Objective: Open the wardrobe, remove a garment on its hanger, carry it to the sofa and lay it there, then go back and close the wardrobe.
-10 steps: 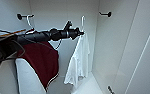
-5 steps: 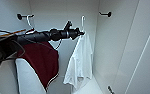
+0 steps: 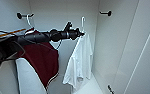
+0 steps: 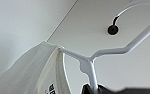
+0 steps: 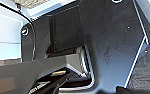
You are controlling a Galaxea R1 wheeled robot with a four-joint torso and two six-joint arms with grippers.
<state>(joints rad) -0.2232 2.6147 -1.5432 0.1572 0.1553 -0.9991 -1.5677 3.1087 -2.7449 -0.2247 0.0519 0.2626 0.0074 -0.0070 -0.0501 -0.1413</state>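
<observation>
The wardrobe [image 3: 116, 45] is standing open, its white interior facing the head camera. A dark maroon top [image 3: 42, 60] is hanging inside at the left from a black wall hook [image 3: 20, 16]. To its right the garment [image 3: 79, 62] is draping down from the hanger [image 3: 83, 23], whose curved hook is rising clear of another black hook [image 3: 106, 12] on the right wall. The left hand [image 3: 80, 33] is reaching in and gripping the hanger at its neck, closed on it. Whether the right hand is open or closed, I cannot tell.

White wardrobe [image 3: 116, 50] interior, garment [image 3: 79, 62] on hanger [image 3: 83, 23], maroon top [image 3: 42, 60] alongside.
</observation>
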